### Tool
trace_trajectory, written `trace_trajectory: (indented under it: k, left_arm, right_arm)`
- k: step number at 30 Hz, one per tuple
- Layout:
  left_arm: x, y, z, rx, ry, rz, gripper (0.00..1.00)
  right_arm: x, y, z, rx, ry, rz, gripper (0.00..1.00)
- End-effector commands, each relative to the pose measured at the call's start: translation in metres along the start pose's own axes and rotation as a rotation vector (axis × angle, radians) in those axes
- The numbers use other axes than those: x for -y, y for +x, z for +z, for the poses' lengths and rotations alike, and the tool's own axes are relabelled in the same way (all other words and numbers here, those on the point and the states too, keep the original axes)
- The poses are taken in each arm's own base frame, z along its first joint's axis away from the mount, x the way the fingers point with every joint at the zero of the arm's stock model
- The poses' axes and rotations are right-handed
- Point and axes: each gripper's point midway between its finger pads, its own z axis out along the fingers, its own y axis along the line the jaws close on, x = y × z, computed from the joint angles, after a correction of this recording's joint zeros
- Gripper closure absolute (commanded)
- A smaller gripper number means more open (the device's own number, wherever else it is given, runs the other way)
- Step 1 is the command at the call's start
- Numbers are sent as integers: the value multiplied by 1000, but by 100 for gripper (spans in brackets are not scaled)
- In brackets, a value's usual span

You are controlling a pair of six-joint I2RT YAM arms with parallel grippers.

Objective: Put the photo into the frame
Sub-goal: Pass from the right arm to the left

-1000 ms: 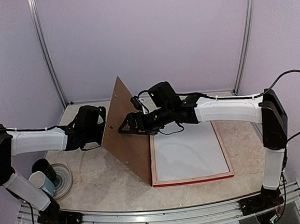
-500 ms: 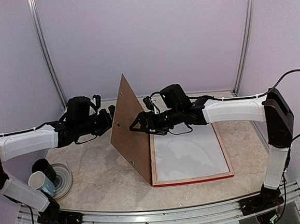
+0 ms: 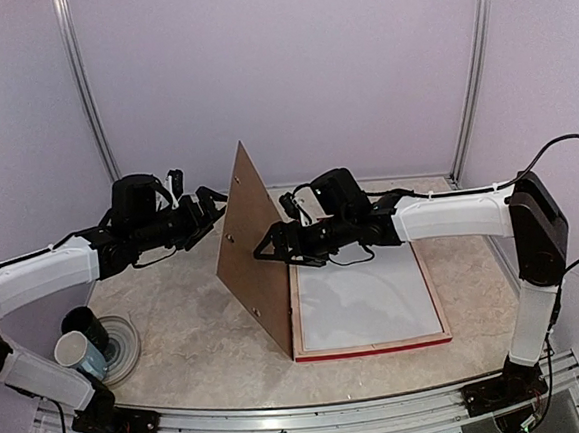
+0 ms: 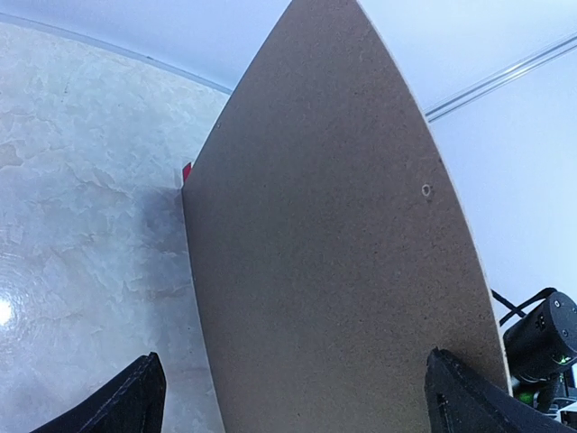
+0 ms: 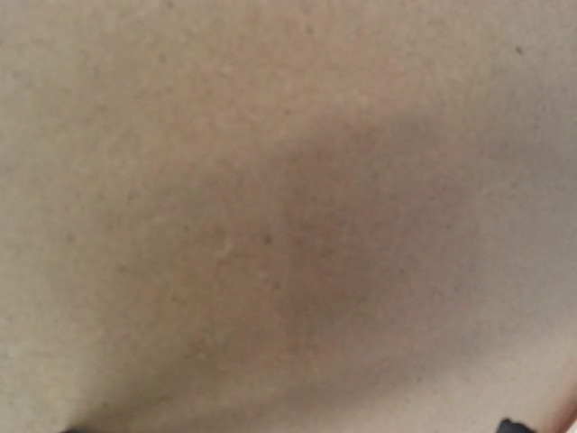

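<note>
The photo lies white back up inside the frame, which rests face down, so the print seems already seated. The step in hand looks like the backing board, propped on edge along the frame's left side; next it must be lowered squarely over the frame. Both arms reach out level: the left gripper outside the frame, the right gripper above it, both spread wide and holding nothing

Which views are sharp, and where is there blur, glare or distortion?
Top external: sharp and evenly lit. Left wrist: wide-angle distortion bows the edges of the backing board; a glare spot sits on the table at far left. Right wrist: the board fills the view, blurred, shaded in the middle.
</note>
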Motion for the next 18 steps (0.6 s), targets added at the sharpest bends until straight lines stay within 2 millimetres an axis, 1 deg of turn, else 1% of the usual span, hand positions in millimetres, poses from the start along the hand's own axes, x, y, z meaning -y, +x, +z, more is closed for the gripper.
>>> trace_trajectory:
  k: [1, 6, 11, 18]
  left_arm:
    - [25, -13, -10, 11, 86, -3, 1]
    - [35, -19, -13, 10, 120, -11, 1]
    - [38, -21, -13, 7, 139, -26, 1]
    - [48, -26, -18, 20, 180, -35, 1]
  right_arm:
    - [-1, -5, -7, 21, 4, -4, 1]
    - [1, -4, -7, 18, 14, -4, 1]
    - [3, -2, -8, 16, 18, -3, 1]
    - [4, -2, -8, 16, 19, -3, 1]
